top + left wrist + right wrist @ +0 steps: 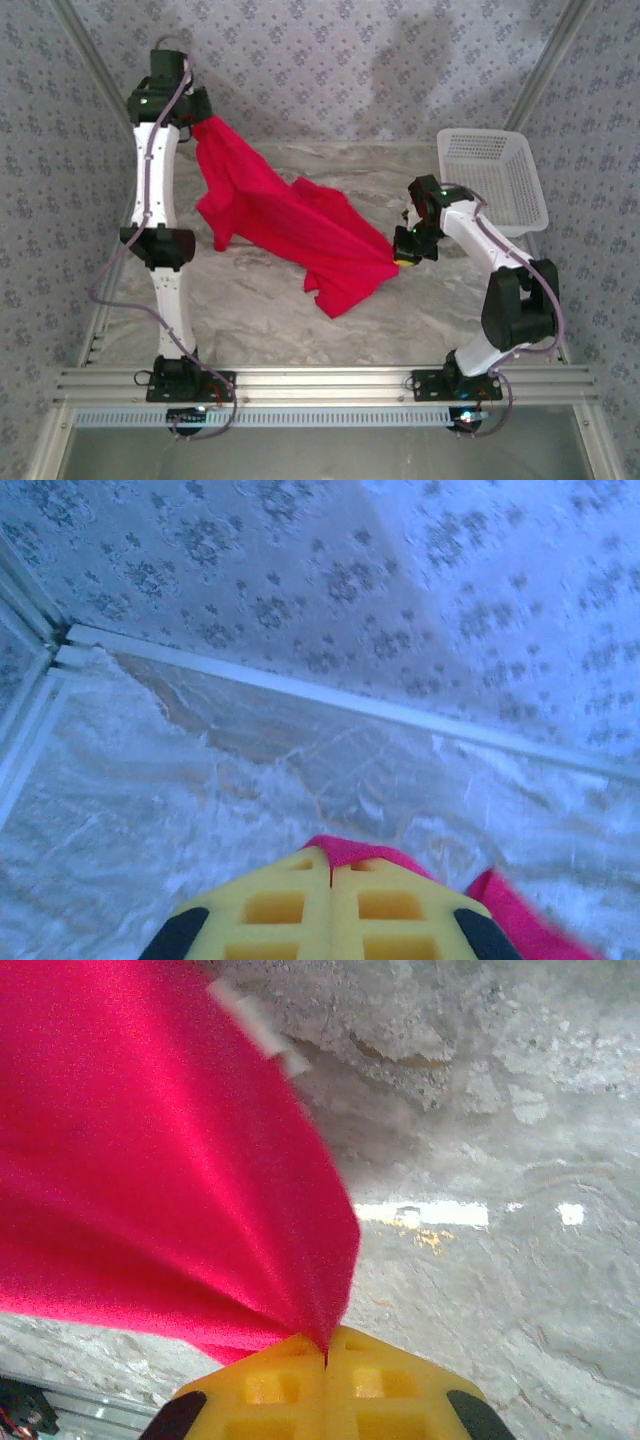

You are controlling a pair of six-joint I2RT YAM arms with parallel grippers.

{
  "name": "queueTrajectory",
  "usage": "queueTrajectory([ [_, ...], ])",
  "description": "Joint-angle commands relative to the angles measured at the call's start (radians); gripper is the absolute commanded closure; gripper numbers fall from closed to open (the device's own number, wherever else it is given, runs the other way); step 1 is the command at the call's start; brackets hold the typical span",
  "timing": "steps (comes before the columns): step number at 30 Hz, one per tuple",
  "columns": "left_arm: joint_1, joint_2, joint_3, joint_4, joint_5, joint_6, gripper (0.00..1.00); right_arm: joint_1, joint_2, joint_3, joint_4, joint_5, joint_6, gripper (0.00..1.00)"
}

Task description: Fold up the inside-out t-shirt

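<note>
Red soft fabric of the inside-out t-shirt [290, 220] stretches across the middle of the marbled grey table [250, 310], strung between both claws. Nearest, toward 4 o'clock, the right gripper [405, 252] hangs low over the table. Its yellow fingers [270, 1385] are pressed together on a gathered corner of the t-shirt [150, 1160], which fans away from the pinch. A small white tag [258, 1022] (blurred) shows at the fabric's far edge. A loose fold sags onto the table at 6 o'clock. Farther off, at 10 o'clock, the left gripper [197, 118] is raised high. Its fingers [260, 910] are closed flat against each other, with the t-shirt [350, 852] clamped at their tips. At 2 o'clock, apart from the fabric, sits a white plastic mesh basket [492, 175]. Beyond it rises a pale floral-patterned wall [350, 60].
</note>
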Motion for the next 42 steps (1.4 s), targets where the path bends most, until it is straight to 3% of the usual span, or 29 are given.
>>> queueTrajectory([
  [1, 0.054, 0.082, -0.049, 0.063, 0.182, -0.092, 1.00, -0.008, -0.028, -0.013, -0.061, 0.036, -0.030, 1.00],
  [4, 0.072, 0.114, -0.126, 0.123, 0.237, -0.122, 1.00, 0.004, -0.001, -0.021, -0.052, 0.012, -0.031, 1.00],
  [7, 0.089, 0.179, -0.101, 0.109, 0.276, -0.135, 0.83, 0.017, 0.046, -0.021, -0.086, 0.050, -0.043, 1.00],
  [8, 0.095, 0.197, -0.090, 0.095, 0.285, -0.139, 0.72, 0.021, 0.061, -0.021, -0.094, 0.063, -0.042, 0.98],
  [9, 0.101, 0.207, -0.080, 0.080, 0.288, -0.142, 0.57, 0.025, 0.068, -0.021, -0.098, 0.070, -0.039, 0.91],
  [10, 0.103, 0.211, -0.074, 0.062, 0.287, -0.144, 0.51, 0.031, 0.073, -0.010, -0.104, 0.074, -0.035, 0.74],
  [12, 0.101, 0.198, -0.074, 0.018, 0.265, -0.131, 0.44, 0.049, 0.072, 0.037, -0.103, 0.078, -0.018, 0.51],
  [14, 0.087, 0.165, -0.080, -0.059, 0.191, -0.099, 0.35, 0.074, 0.077, 0.125, -0.090, 0.095, 0.007, 0.37],
  [16, 0.066, 0.119, -0.121, -0.131, 0.083, -0.065, 0.35, 0.092, 0.109, 0.208, -0.046, 0.096, 0.032, 0.35],
  [19, 0.034, -0.002, -0.354, -0.137, -0.011, -0.048, 0.40, 0.108, 0.207, 0.331, 0.045, 0.081, 0.064, 0.35],
  [23, 0.023, -0.211, -0.836, 0.087, 0.022, -0.071, 0.46, 0.109, 0.374, 0.462, 0.191, 0.050, 0.112, 0.36],
  [26, 0.037, -0.284, -1.041, 0.200, 0.041, -0.098, 0.47, 0.104, 0.518, 0.599, 0.194, 0.050, 0.116, 0.38],
  [33, 0.050, -0.221, -1.038, 0.264, 0.104, -0.106, 0.41, 0.104, 0.772, 0.867, 0.124, 0.082, 0.107, 0.38],
  [42, 0.055, -0.038, -0.811, 0.387, 0.117, -0.172, 0.42, 0.149, 0.864, 0.938, 0.164, 0.179, 0.091, 0.37],
])
